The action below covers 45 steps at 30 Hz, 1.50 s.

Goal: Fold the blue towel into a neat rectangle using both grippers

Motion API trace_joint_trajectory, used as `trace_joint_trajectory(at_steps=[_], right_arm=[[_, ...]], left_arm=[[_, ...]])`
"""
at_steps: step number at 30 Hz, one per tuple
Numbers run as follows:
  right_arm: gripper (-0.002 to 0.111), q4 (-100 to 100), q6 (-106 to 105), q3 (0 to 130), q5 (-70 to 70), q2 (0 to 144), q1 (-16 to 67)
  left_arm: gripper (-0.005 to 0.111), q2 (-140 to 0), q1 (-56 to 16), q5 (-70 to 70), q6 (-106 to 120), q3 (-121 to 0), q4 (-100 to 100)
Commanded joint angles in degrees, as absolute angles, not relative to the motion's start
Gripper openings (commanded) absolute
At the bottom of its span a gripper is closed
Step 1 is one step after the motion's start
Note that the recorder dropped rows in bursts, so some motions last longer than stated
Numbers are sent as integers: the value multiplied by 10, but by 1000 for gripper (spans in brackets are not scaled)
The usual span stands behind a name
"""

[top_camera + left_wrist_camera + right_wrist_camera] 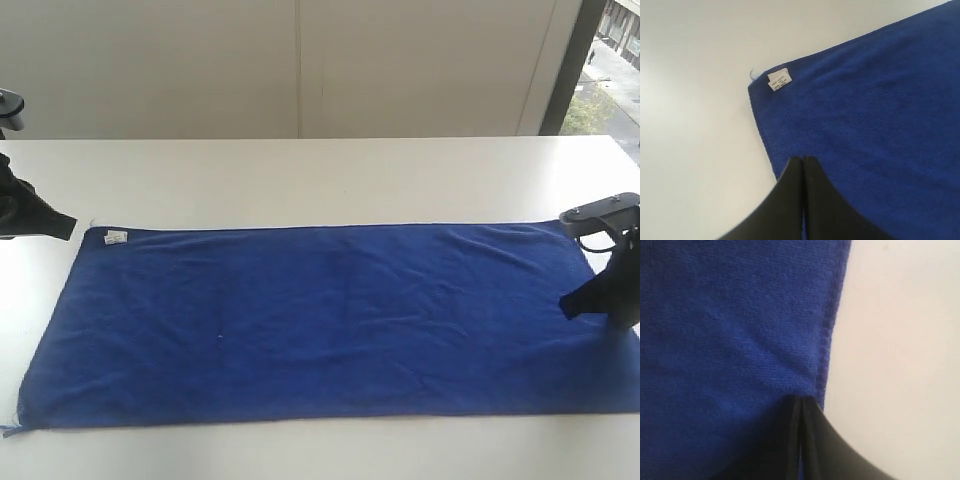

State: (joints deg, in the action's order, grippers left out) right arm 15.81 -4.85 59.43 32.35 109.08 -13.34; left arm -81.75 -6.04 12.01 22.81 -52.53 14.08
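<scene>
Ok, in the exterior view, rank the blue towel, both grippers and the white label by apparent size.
1. blue towel, by far.
2. right gripper and left gripper: both cut off by the frame, so I won't rank them.
3. white label, smallest.

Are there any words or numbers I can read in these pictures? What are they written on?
White label at a corner of the blue towel: a few lines of tiny print, too small and blurred to read.
No other words, numbers or signs show.
</scene>
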Motion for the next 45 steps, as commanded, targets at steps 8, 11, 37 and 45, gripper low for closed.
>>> trace_joint_trajectory(at_steps=[8, 11, 37, 45], right_arm=[[0, 115, -54, 594, 276, 1034, -142], [0, 78, -60, 594, 255, 1034, -136], [0, 95, -74, 620, 293, 1124, -130], [0, 105, -74, 620, 301, 1124, -144]], left_arm=[[0, -812, -59, 117, 223, -520, 150], [0, -812, -59, 117, 223, -520, 150], [0, -814, -59, 121, 223, -520, 150], [0, -814, -59, 121, 223, -520, 150]])
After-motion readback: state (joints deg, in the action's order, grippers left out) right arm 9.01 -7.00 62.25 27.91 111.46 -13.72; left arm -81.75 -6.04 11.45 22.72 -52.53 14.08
